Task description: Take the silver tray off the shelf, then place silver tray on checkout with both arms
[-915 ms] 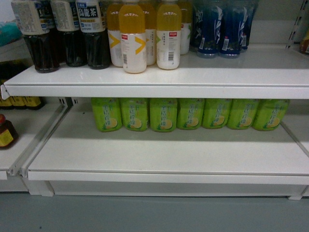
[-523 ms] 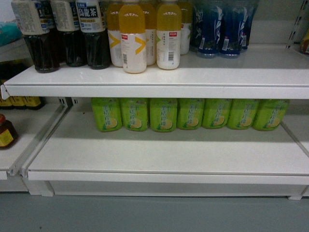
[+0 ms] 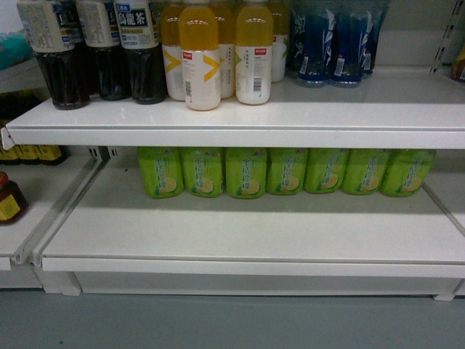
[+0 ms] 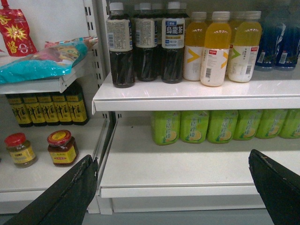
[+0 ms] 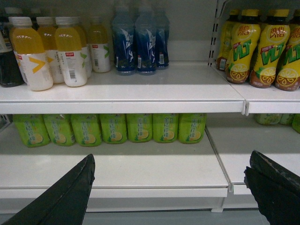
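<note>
1. Shelf: white store unit w/ two boards fills the head view; lower board's front half is bare, grey floor below.
2. Silver tray: not visible in any view, so can't say where it sits. Checkout also out of view.
3. Upper board: dark tea bottles at left, orange drink bottles in the middle, blue bottles at right.
4. Lower board: row of green bottles along the back.
5. Left gripper: black fingers spread wide at both bottom corners of the left wrist view, nothing between them, facing the shelf.
6. Right gripper: same in the right wrist view, jaws wide apart, holding nothing; yellow-green bottles on the next bay at right.
7. Small red-lid jars on the left bay's low board.
</note>
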Robot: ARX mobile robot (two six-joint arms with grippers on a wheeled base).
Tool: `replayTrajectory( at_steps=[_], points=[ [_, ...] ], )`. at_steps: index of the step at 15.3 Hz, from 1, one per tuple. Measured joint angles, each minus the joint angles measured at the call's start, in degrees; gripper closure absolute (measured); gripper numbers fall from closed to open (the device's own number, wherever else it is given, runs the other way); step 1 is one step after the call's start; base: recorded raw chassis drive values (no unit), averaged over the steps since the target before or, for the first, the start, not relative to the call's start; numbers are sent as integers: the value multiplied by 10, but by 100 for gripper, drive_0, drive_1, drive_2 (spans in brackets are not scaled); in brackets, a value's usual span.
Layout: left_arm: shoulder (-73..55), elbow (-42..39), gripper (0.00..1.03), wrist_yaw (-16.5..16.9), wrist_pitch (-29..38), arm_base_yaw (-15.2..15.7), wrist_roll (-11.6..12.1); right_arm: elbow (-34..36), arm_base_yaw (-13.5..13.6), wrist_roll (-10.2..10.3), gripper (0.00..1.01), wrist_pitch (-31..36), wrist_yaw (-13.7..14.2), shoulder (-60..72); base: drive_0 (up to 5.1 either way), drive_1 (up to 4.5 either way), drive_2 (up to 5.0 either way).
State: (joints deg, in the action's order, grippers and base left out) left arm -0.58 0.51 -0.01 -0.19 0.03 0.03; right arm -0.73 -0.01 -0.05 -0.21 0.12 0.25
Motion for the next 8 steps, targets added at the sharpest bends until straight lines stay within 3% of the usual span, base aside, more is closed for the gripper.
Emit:
replayTrajectory(
  at_steps=[8],
  points=[
    [0,0,5,-2,0,0,0,0,0,0,3,0,-2,0,0,0,0]
  ],
)
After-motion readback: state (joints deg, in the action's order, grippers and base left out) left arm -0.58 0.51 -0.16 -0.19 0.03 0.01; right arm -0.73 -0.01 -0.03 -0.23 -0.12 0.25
